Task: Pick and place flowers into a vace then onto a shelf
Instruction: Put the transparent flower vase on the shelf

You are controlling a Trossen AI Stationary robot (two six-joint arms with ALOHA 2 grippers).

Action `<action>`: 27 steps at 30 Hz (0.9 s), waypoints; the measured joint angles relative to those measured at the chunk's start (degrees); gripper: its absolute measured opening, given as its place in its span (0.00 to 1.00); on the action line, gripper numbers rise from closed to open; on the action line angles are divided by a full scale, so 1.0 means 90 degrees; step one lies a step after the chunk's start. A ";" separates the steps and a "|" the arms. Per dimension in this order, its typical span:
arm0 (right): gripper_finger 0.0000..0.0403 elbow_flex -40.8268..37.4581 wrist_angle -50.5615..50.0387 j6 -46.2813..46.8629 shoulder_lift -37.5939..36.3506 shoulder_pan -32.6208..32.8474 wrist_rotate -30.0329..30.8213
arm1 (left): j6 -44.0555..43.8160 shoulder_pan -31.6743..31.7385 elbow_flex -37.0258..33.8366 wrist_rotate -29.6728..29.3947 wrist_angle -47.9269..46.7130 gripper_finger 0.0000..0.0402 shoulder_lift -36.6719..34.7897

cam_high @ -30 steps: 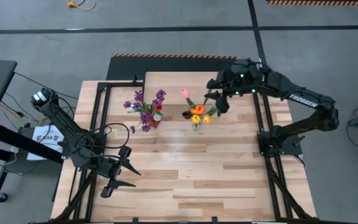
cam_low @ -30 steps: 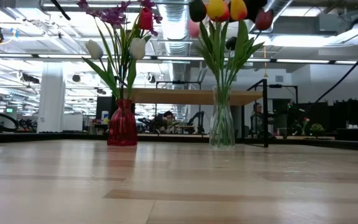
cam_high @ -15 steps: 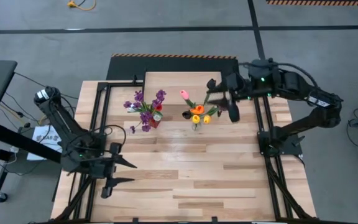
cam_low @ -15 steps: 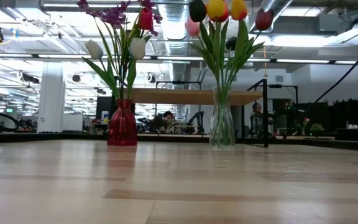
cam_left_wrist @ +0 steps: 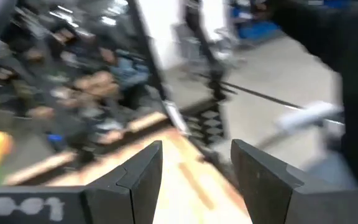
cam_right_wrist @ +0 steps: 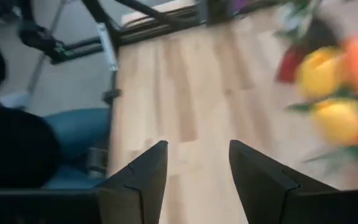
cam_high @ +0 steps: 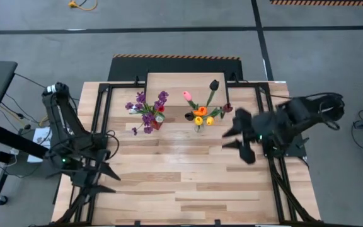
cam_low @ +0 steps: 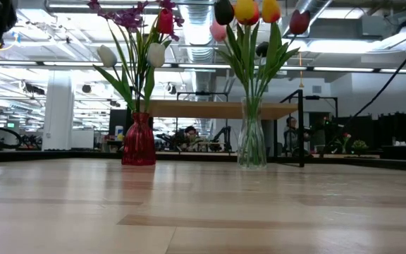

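Flowers: all seem to be in vases. A red vase (cam_low: 139, 140) at centre left of the low view holds purple sprigs (cam_high: 145, 107), a red tulip and pale ones; a clear vase (cam_low: 251, 139) just right of centre holds the yellow, orange, pink and dark tulips (cam_high: 200, 112). No loose stems show on the table (cam_high: 188, 183).
Shelf: the small light board (cam_high: 180, 80) at upper centre of the high view, just behind both vases. Neither vase stands on it yet.
Right gripper (cam_high: 238, 137): right of centre in the high view, over the table, fingers part open and holding nothing.
Left gripper (cam_high: 99, 178): lower left of the high view, near the table's front left edge, fingers apart, empty.
Key relation: the clear vase lies to the upper left of the right gripper in the high view, near it. The red vase is well apart from the left gripper, up and to the right.
Long axis: both vases stand upright, stems rising straight, so a grasp would likely come in level from the side, around the glass body below the leaves.
Nearer arm: the right, for the clear vase; the left is the likelier arm for the red one.
Stage, as I judge it: the filling looks done; lifting the vases onto the shelf remains.
Risk: tall, top-heavy bunches could tip if gripped high.
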 joint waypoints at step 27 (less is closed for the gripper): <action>0.41 -0.5227 0.4570 0.3523 0.0566 0.1861 0.5295 | -0.0662 0.2970 -0.4369 0.3264 0.5832 0.46 -0.0626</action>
